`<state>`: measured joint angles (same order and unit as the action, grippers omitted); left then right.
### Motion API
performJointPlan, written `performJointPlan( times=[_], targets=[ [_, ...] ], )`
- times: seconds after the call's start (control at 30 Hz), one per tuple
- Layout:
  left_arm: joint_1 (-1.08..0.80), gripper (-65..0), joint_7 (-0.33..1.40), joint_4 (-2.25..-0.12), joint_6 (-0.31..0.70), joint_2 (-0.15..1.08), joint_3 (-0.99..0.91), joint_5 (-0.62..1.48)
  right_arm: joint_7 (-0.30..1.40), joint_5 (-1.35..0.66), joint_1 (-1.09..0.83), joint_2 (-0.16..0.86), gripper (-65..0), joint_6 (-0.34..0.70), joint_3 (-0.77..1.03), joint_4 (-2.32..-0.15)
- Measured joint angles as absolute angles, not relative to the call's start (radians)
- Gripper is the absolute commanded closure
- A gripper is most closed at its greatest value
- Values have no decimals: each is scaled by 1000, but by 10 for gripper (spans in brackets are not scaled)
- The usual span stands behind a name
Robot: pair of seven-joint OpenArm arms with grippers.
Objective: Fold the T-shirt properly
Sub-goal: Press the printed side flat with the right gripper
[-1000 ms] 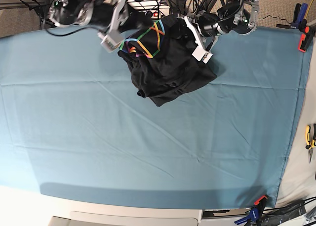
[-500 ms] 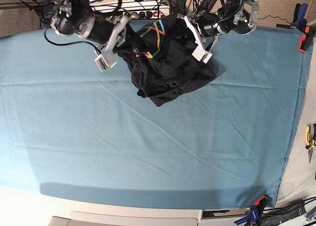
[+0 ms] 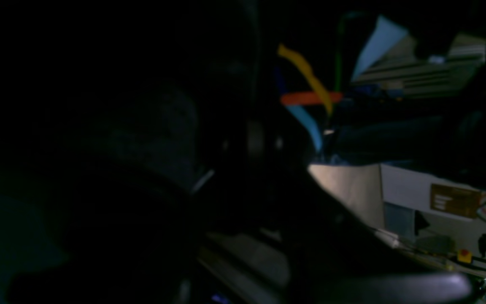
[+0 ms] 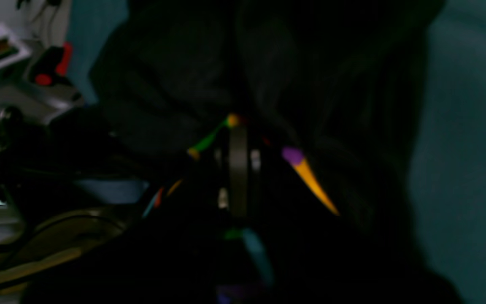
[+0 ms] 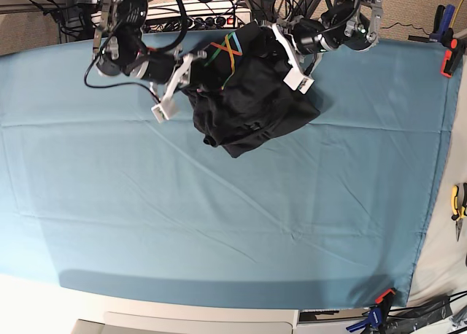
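Note:
The black T-shirt (image 5: 252,104) lies crumpled at the back middle of the table, its rainbow print (image 5: 225,52) showing at the top left of the heap. My right gripper (image 5: 191,73) is at the shirt's left edge. In the right wrist view it (image 4: 238,156) is shut on the T-shirt, with dark cloth (image 4: 310,84) and coloured lines bunched around it. My left gripper (image 5: 271,46) is buried in the shirt's upper right edge and holds cloth there. The left wrist view is almost black: dark fabric (image 3: 141,126) wraps the left gripper (image 3: 253,141).
The teal table cloth (image 5: 219,224) covers the whole table. Red clamps (image 5: 451,57) hold it at the back right, and blue and orange clamps (image 5: 379,305) at the front right corner. Yellow pliers (image 5: 458,206) lie off the right edge. Cables and a power strip (image 5: 211,17) run behind the table.
My right arm has swung down, its wrist now lower over the table while it keeps hold of the shirt's left edge. Less of the print patch shows now. The left arm has not moved.

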<state>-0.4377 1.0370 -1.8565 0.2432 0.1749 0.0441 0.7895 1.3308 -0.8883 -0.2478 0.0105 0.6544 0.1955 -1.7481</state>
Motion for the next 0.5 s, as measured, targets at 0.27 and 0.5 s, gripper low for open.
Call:
performJointPlan(
  times=[0.27,0.5],
  targets=[
    [-438,-49,1035,-1856,243,175,44,789,1308,-782,-236,10,0,587,194,-1763],
    [-438,-49,1034,-1856,243,175,44,789,1272,-536,-241,13,0,514,197,-1920]
  ],
)
